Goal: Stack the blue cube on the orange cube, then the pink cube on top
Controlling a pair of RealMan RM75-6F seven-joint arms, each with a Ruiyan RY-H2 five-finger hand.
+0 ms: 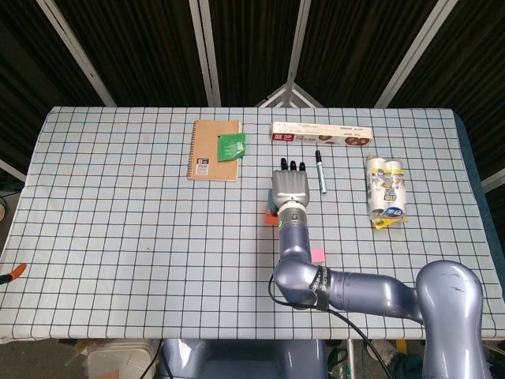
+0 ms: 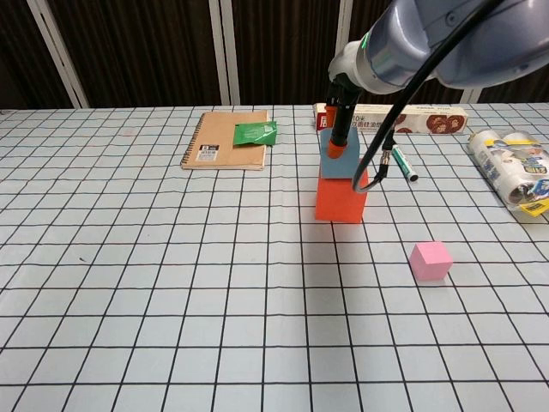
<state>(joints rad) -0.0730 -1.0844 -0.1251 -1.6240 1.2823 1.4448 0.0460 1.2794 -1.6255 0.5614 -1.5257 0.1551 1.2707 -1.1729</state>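
The right hand [image 1: 289, 188] grasps the blue cube [image 2: 340, 160], which sits on or just above the orange cube [image 2: 340, 198] mid-bench, so the first stacking is finishing; next it should release and fetch the pink cube [image 2: 430, 260] lying near-right.

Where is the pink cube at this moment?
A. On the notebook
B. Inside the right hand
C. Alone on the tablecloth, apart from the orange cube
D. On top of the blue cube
C: in the chest view the pink cube sits by itself on the tablecloth, apart from the orange cube.
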